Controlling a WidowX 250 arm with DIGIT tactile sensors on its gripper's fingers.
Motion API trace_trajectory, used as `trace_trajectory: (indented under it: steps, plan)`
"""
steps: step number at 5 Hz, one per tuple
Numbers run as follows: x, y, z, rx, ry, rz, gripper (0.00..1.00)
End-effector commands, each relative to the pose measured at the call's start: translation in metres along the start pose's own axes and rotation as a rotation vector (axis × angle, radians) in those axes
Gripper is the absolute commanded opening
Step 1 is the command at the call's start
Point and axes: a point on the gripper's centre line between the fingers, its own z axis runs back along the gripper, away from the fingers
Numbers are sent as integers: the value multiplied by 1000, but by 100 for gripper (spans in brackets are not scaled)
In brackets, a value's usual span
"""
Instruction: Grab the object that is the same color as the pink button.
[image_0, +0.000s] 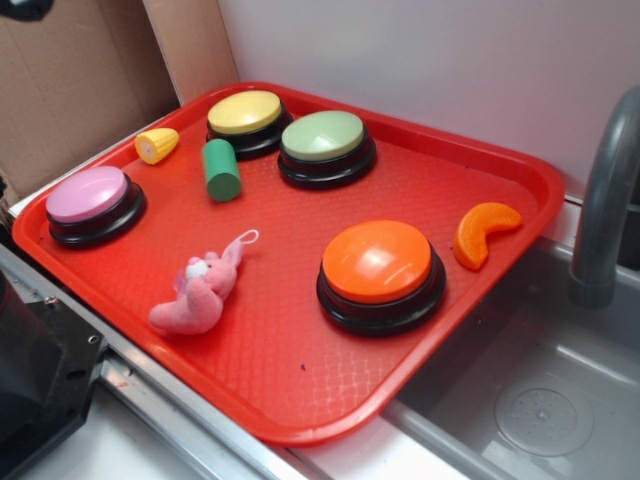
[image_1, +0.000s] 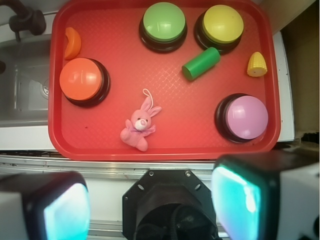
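Pink plush bunny (image_1: 139, 127) lies on the red tray (image_1: 165, 145), ahead of the gripper (image_1: 150, 205) and slightly to its left in the wrist view, well apart from both fingers (image_1: 237, 197). Ears point away from the gripper; thin white loop string (image_1: 146, 94) trails beyond them. Nothing touches the toy. Gripper spread wide, nothing between the fingers, hanging short of the tray's near rim.

Pink button (image_1: 245, 117) sits ahead to the right, near the tray's right rim. Orange button (image_1: 82, 80) ahead-left. Farther out: green cylinder (image_1: 201, 63), green button (image_1: 163, 22), yellow button (image_1: 222, 24), corn piece (image_1: 256, 64) far right, orange slice (image_1: 72, 43) far left. Sink (image_1: 22, 85) lies left of the tray.
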Motion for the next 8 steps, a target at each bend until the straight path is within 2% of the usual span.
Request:
trace_trajectory:
  steps: [1, 2, 3, 4, 5, 6, 7, 8]
  plan:
    - [0, 0, 0, 0, 0, 0, 100]
    - [-1, 2, -10, -23, -7, 57, 100]
    - [4, -6, -35, -40, -62, 153, 100]
    - [12, -17, -69, -12, -93, 270, 100]
    - [21, -23, -103, -5, -86, 282, 100]
    - [24, -18, -127, -5, -43, 304, 100]
    - [22, -14, -160, 3, -6, 315, 100]
    - [21, -15, -177, 26, 6, 329, 100]
